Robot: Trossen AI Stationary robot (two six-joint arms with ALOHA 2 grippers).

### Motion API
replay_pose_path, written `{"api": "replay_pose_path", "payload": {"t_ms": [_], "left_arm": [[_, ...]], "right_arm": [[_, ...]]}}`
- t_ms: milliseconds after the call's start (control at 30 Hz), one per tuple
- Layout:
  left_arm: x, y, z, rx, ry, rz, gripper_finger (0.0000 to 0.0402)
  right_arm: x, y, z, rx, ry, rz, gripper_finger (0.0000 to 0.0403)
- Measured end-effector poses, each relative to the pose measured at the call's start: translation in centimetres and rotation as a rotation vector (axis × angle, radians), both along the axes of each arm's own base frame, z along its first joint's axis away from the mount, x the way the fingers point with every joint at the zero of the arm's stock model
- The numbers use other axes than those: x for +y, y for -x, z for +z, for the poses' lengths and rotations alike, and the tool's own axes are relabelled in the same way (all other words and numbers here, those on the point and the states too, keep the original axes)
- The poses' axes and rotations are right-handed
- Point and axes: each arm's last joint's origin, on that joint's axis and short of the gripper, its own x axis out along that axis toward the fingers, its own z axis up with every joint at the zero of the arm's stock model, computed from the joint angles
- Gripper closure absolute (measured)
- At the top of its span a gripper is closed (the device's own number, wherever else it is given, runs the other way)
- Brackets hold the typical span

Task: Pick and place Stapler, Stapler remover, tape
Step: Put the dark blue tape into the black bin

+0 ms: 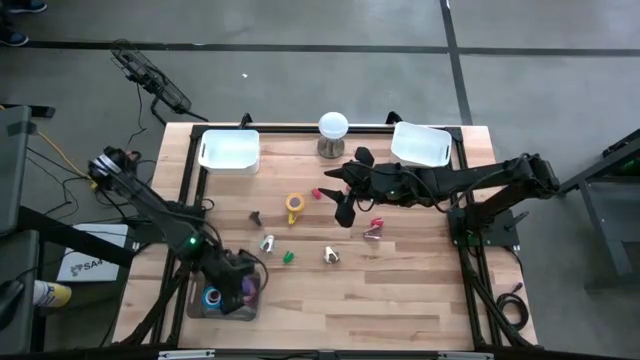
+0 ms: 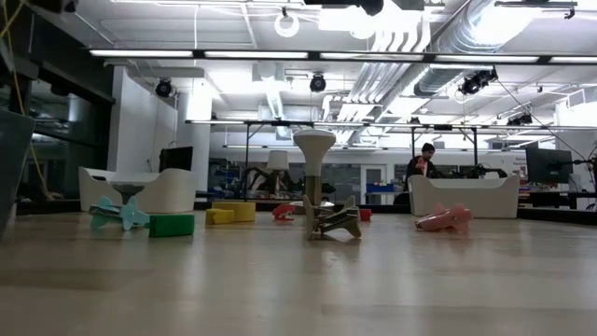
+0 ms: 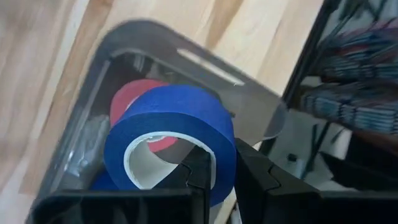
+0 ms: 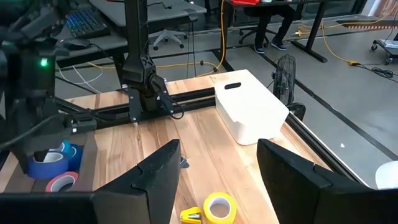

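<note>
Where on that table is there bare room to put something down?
The near strip of the table, right of the clear bin, is bare wood. So is the stretch between the two white bins, apart from the lamp. The middle is crowded with small items around the yellow tape and the right hand.

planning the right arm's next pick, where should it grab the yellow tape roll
Take the yellow ring-shaped tape roll across its wall: one finger in the open centre, one outside. In the right wrist view it seems to lie flat, hole upward, so come straight down. The part-open right pincer hovers high above the table.
</note>
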Motion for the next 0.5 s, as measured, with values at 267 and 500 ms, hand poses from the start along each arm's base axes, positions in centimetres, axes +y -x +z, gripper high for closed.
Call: {"api": "replay_pose_path", "payload": {"t_ms": [267, 500], "left_arm": [[-1.1, -0.6, -2.4, 0.07, -0.071, -0.041, 0.0364], [-1.5, -1.1, -3.8, 0.103, -0.118, -0.075, 0.0364]], "right_arm": [[0.0, 0.0, 0.0, 0.001, 0.0, 0.0, 0.0198], [0.0, 0.0, 0.0, 0.001, 0.0, 0.0, 0.0198]]}}
